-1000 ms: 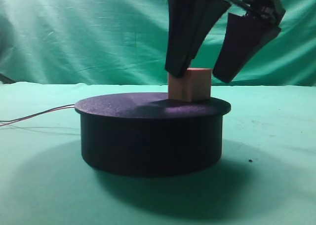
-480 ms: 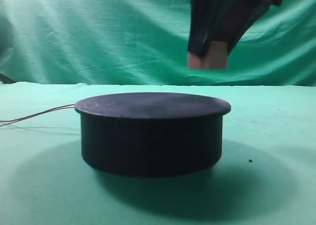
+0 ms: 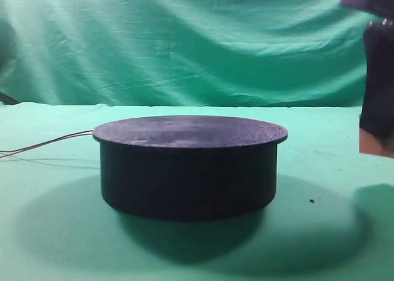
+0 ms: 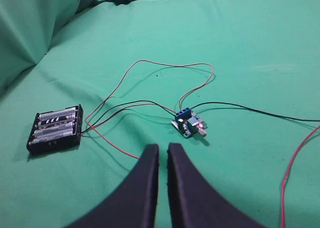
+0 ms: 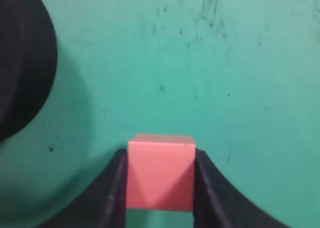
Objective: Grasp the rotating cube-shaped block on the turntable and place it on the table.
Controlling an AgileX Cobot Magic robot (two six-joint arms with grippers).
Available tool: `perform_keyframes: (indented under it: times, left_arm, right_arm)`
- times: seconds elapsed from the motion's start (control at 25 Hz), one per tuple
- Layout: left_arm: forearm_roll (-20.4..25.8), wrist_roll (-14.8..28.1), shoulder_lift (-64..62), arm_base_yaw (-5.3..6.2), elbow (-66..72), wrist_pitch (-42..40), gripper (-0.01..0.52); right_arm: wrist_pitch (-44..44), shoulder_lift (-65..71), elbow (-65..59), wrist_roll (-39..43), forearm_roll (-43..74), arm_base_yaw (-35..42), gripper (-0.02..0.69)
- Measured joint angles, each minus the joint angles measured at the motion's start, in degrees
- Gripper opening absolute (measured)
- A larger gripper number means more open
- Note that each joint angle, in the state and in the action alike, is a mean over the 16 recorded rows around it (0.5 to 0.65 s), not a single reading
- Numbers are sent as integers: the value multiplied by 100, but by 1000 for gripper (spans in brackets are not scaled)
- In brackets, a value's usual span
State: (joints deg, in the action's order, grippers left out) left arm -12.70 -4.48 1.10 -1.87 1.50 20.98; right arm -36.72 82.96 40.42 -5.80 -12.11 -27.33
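The right gripper (image 5: pixel 160 180) was clamped on the block (image 5: pixel 160 170), a finger pressed to each side, holding it in the air above the green table (image 5: pixel 225 63) to the right of the turntable (image 3: pixel 189 164). The left gripper (image 4: pixel 163 153) hung with its fingers nearly together over wires (image 4: pixel 165 68), a battery pack (image 4: pixel 55 128) and a small circuit board (image 4: pixel 188 124).

Low, near side view of turntable (image 3: pixel 189 164); both wrist views downward onto table (image 5: pixel 225 63), perhaps sharing it.
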Motion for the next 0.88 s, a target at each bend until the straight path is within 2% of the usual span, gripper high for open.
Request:
perform_keyframes:
  times: [0.12,0.24,0.64,0.88]
  left_arm:
    - [0,0,0,0,0,0,0]
    - [0,0,0,0,0,0,0]
    - [0,0,0,0,0,0,0]
    - [0,0,0,0,0,0,0]
  right_arm:
    - [-163,-188,83,40,-28,0,367]
    - [-413,-532,173,113,0,1,320]
    - [-1449,-2290,287,470,261,2,32]
    - [-1655,-3293,-9,544,230,2,0]
